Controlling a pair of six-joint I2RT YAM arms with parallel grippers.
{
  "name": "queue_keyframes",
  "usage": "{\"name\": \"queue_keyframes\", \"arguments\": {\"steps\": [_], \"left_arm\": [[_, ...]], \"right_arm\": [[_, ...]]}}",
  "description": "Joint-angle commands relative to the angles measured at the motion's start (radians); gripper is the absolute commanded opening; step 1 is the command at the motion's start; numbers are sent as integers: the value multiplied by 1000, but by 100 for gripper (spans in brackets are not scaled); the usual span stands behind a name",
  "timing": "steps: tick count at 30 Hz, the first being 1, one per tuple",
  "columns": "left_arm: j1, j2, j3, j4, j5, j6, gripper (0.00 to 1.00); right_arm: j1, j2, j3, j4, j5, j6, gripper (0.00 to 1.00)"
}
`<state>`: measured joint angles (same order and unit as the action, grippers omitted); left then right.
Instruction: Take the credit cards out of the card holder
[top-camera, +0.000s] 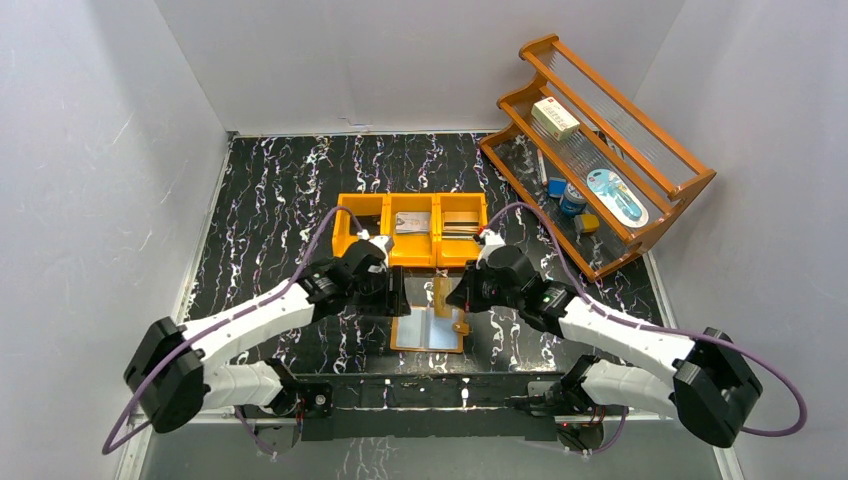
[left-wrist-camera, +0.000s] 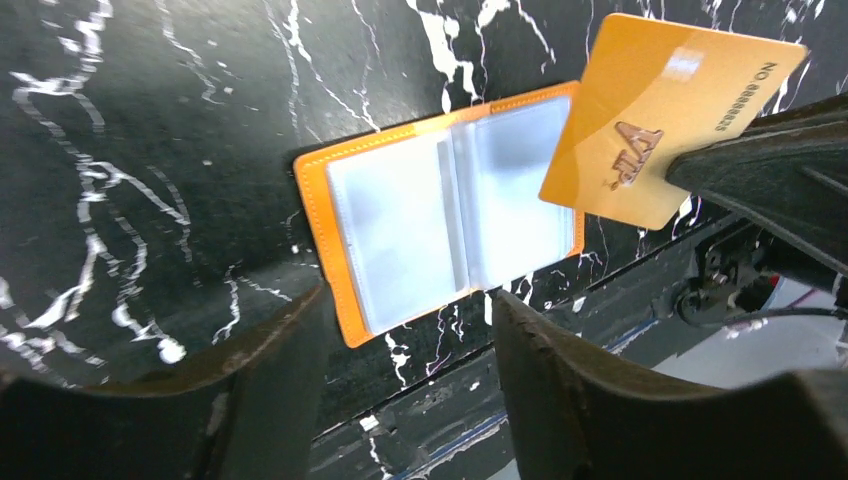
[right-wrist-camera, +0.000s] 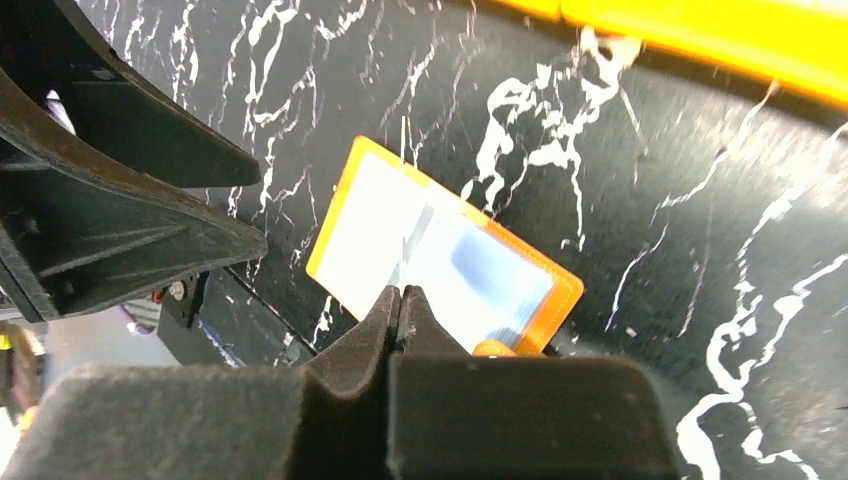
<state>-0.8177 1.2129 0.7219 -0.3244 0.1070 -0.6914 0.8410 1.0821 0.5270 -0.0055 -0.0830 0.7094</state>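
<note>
Right gripper (right-wrist-camera: 402, 297) pinches a gold card (left-wrist-camera: 660, 110) over the open wallet (left-wrist-camera: 420, 220); left gripper (left-wrist-camera: 402, 310) hangs released, empty

The card holder (top-camera: 428, 332) lies opened flat on the black marbled surface, just on the near side of the orange bin (top-camera: 412, 256). Its tan-orange border frames two leaves of clear, pale-blue plastic sleeves, face up. A small strap tab (top-camera: 462, 327) sticks out from its right edge. A gold card (left-wrist-camera: 655, 110), with a number printed along one long side, hangs tilted in the air between the bin and the holder. It is clear of the holder and pinched at one edge by the right end effector (right-wrist-camera: 402, 296). In the bin's middle compartment lies a grey card (top-camera: 410, 222), and in its right compartment a striped card (top-camera: 460, 224).
</note>
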Motion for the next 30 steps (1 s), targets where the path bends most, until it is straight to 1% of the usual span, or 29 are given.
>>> {"name": "queue_keyframes", "arguments": {"steps": [1,3,7,10,14,17,19,22,27,29,30], "left_arm": [[-2,-109,56,-119,-202,15,62],[-1,-146,64,-163,-296,11,73],[0,-212,81,-247,-426,12,90],[0,-245,91,-306,-513,20,98],[0,-267,113,-376,-605,42,98],[1,-275,124,-405,-662,62,98],[2,-279,126,-413,-688,79,98],[1,-284,117,-417,-711,100,98],[2,-300,85,-418,-732,95,98],[2,-313,70,-402,-728,89,99],[2,-318,58,-388,-722,88,98]], "right_arm": [[4,-61,103,-31,70,-232,0],[12,-82,130,-38,95,-342,0],[46,-114,173,-49,136,-548,0],[93,-134,189,-45,160,-693,0],[185,-118,220,-63,253,-875,0],[250,-64,257,-103,371,-1001,0],[274,-21,283,-122,471,-1065,0],[279,37,320,-132,574,-1140,0],[275,80,337,-81,715,-1288,0],[265,89,333,-46,744,-1345,0],[247,93,336,-40,727,-1358,0]]}}
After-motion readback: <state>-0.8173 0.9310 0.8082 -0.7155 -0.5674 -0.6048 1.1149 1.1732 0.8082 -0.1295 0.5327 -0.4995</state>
